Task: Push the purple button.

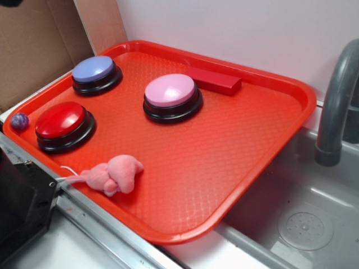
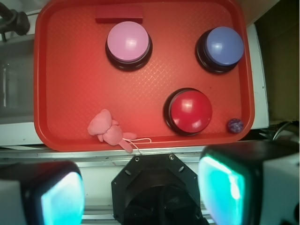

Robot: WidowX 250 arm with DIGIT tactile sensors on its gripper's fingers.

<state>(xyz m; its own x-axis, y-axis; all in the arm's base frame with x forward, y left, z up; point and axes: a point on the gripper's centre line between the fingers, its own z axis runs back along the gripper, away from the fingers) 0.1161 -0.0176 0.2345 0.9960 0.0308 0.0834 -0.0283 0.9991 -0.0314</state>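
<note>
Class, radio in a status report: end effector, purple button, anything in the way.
End effector open, empty, short of the tray. Purple button untouched, far right corner. Red button sits in between.

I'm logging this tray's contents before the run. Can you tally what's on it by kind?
Push buttons: 3, the purple button, a pink-lilac button and a red button
Blocks: 1, a red block
Plush toys: 1, a pink plush toy
Small balls: 1, a dark purple ball
Total: 6
</note>
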